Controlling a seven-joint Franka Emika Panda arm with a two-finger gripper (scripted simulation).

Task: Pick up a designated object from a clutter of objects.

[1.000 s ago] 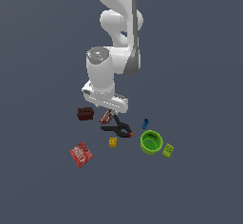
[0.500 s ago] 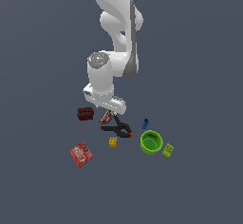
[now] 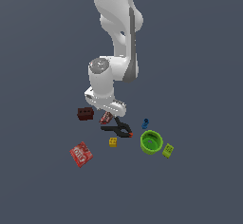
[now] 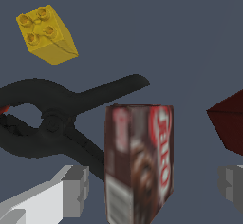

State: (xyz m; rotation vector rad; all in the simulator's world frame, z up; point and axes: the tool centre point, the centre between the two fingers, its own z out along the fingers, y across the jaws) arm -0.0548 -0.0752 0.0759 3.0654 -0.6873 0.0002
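Note:
The designated object, a small dark red box [image 3: 106, 118] with white lettering, stands on the floor in the clutter, just under my hand. My gripper [image 3: 111, 113] is open and low over it. In the wrist view the box [image 4: 140, 161] rises between my two grey fingers [image 4: 71, 190], and neither one touches it. My gripper [image 4: 152, 187] holds nothing. The black clamp [image 3: 117, 129] lies right beside the box, and its handle [image 4: 52, 121] passes close to one finger.
A maroon brick [image 3: 85, 114] sits to the exterior view's left of the box, near the other finger [image 4: 230, 121]. A yellow brick [image 3: 113, 142], green bowl [image 3: 151, 142], lime brick [image 3: 167, 150], blue piece [image 3: 145, 123] and bright red packet [image 3: 81, 154] lie around.
The arm has come down a little over the dark red box. None of the objects has moved.

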